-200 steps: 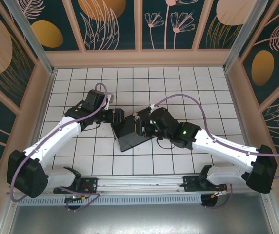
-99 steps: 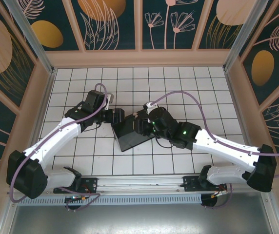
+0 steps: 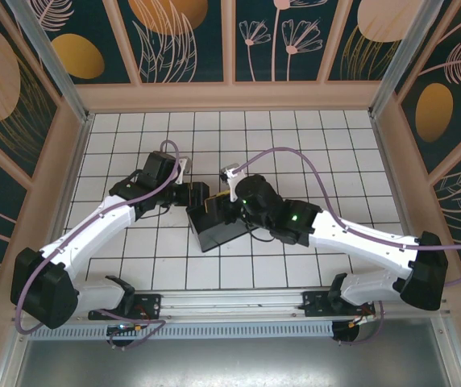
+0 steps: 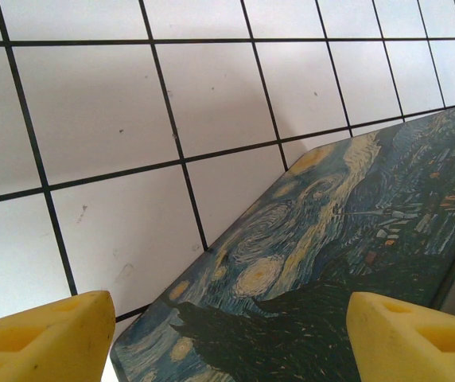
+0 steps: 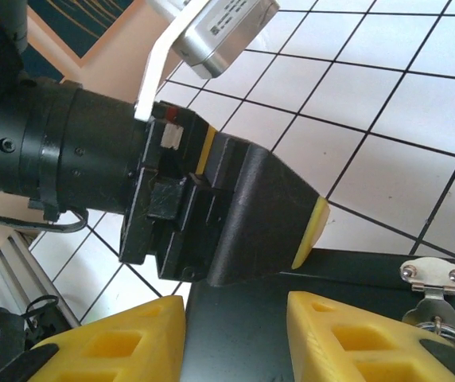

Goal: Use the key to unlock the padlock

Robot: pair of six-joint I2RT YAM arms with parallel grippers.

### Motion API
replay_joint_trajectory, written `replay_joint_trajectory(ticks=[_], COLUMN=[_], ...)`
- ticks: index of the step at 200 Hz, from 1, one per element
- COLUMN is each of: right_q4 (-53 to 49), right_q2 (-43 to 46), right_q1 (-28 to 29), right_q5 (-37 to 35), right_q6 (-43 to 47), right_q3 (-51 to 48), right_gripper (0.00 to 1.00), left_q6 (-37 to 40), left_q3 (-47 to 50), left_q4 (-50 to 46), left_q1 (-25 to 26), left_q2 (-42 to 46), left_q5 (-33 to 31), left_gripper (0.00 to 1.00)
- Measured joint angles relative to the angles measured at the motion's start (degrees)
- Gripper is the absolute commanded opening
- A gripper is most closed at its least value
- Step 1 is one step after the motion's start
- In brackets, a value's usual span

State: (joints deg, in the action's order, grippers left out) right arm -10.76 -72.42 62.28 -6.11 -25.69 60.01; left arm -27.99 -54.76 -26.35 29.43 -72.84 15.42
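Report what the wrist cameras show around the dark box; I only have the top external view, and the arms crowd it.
Observer: In the right wrist view a small silver hasp sits on the edge of the box, with a thin metal ring just below it.
Operator: Check the right gripper.
Observer: The right gripper has its jaws apart, nothing between them; the hasp lies outside the gap.
Operator: Now the left.
Observer: The left gripper stands wide open, facing the starry-night lid.

Dark box (image 3: 214, 234) on white-tiled table (image 3: 295, 137)
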Motion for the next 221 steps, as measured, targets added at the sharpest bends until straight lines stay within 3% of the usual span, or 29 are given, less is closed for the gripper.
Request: replay_joint_trajectory(ticks=[29, 47, 79, 182, 221], right_q4=[-3.54, -7.78, -12.33, -12.24, -13.0], right_q2=[2.27, 5.4, 10.64, 6.14, 5.14], right_q1=[-6.75, -10.67, -11.3, -19.98, -20.55], right_q5=[2.38, 3.98, 6.75, 18.01, 22.34], right_q6=[-5.33, -9.84, -13.73, -4.74, -2.36], right_q3=[0.0, 0.0, -2.05, -5.42, -4.83], right_gripper=[0.38, 0.43, 0.47, 0.49, 0.47], left_q6=[0.0, 0.04, 0.07, 0.7, 0.7], left_q3=[0.0, -0.11, -0.39, -1.18, -1.18], left_q4=[0.0, -0.07, -0.42, -0.87, -0.9], left_q1=[0.0, 0.0, 0.0, 0.07, 0.07], left_q2=[-0.02, -0.09, -0.37, -1.2, -1.31], left_q5=[0.0, -0.02, 0.11, 0.59, 0.52], left_gripper=[0.77, 0.77, 0.77, 0.77, 0.77])
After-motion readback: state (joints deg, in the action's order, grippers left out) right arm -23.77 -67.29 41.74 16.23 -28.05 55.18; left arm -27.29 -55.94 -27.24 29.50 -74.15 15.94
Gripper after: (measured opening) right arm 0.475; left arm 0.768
